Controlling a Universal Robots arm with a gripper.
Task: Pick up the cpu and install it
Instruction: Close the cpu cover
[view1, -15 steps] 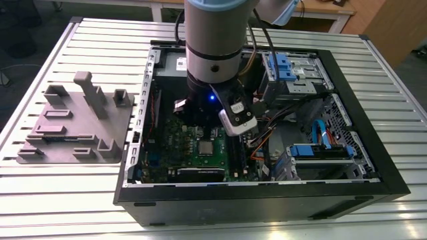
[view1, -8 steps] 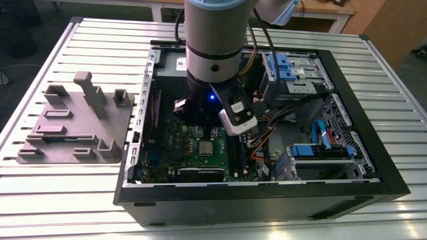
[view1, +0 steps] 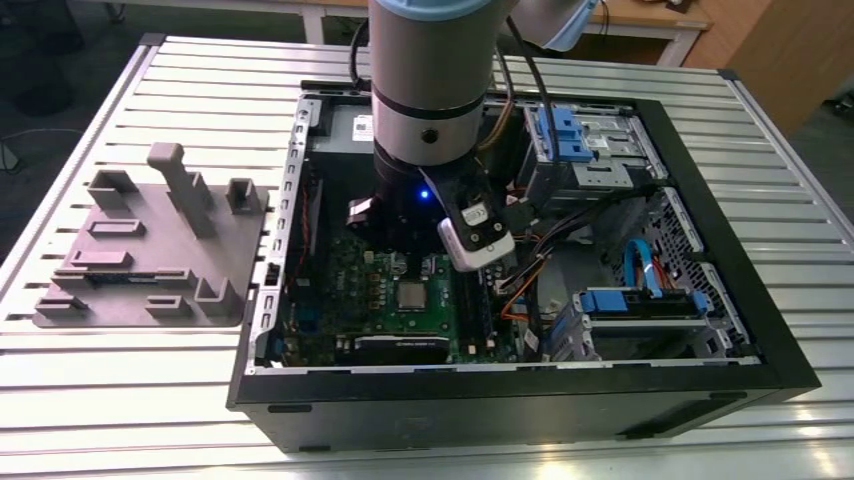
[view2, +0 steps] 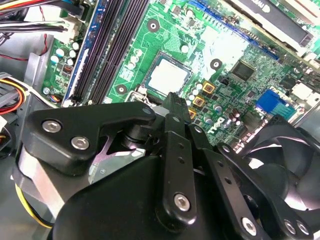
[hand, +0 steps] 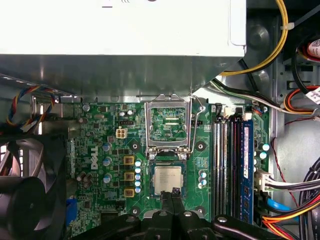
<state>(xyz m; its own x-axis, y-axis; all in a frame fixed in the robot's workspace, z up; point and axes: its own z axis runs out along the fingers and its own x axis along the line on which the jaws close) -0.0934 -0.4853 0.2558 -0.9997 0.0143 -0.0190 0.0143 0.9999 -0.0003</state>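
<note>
I see the small flat square silvery-grey cpu (hand: 167, 180) lying flat in its dark socket on the green motherboard (hand: 95, 130), inside the open black computer case (view1: 534, 410). The hinged metal load frame (hand: 148, 125) stands flipped open on the far side of it. My black gripper (hand: 172, 192) has its two slim fingers drawn together with nothing between them. In both wrist views the tips sit just at the chip's near edge, so the cpu lies directly ahead of them.

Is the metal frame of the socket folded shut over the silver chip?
No: in the first wrist view the metal frame is flipped open and the cpu lies uncovered.
</note>
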